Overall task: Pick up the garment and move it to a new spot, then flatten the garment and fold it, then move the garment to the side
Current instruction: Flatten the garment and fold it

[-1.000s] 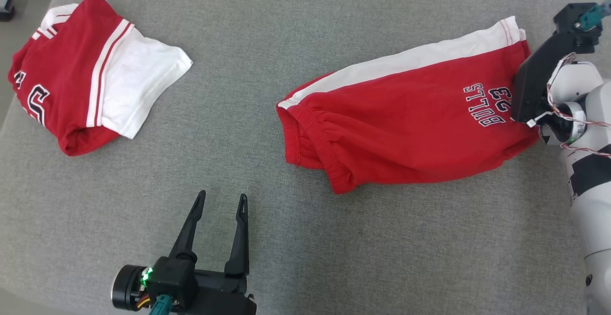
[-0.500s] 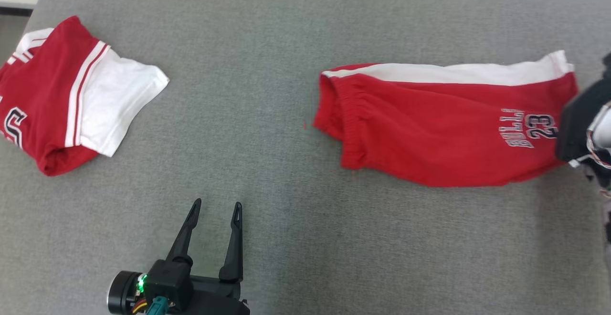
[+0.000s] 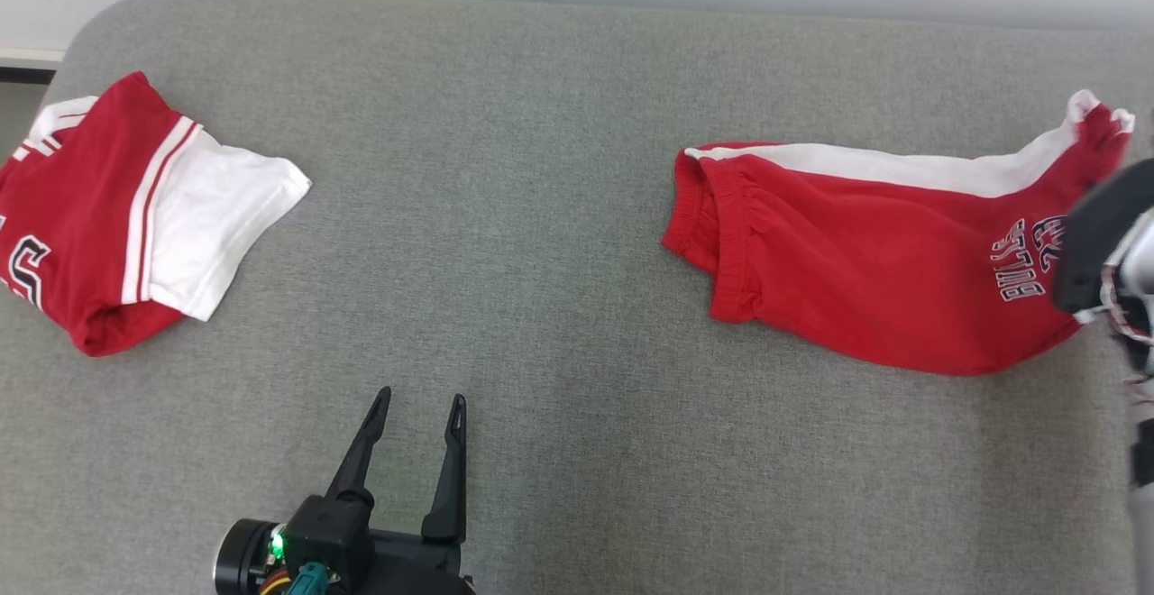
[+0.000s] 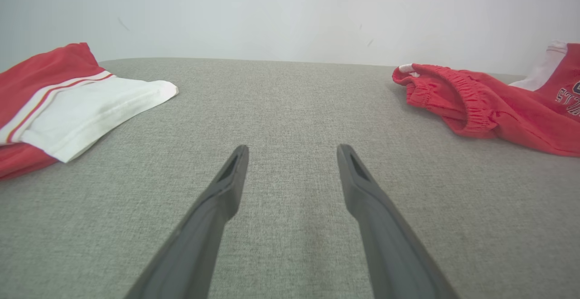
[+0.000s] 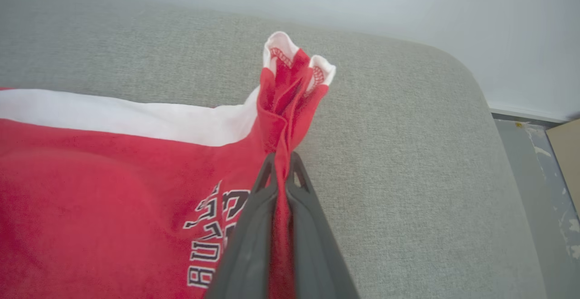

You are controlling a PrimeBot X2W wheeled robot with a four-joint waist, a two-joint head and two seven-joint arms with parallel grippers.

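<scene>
Red shorts (image 3: 865, 279) on grey padded surface (image 3: 541, 171), right gripper (image 5: 283, 159) fingers pinching their bunched hem, left gripper (image 3: 421, 394) fingers spread, folded jersey (image 3: 135, 207) at far left.

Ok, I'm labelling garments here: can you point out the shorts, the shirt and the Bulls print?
shorts (image 3: 856, 284): head view, middle of the red leg panel.
shirt (image 3: 90, 189): head view, red body of the folded pile.
print (image 5: 207, 247): right wrist view, on the lettering.
</scene>
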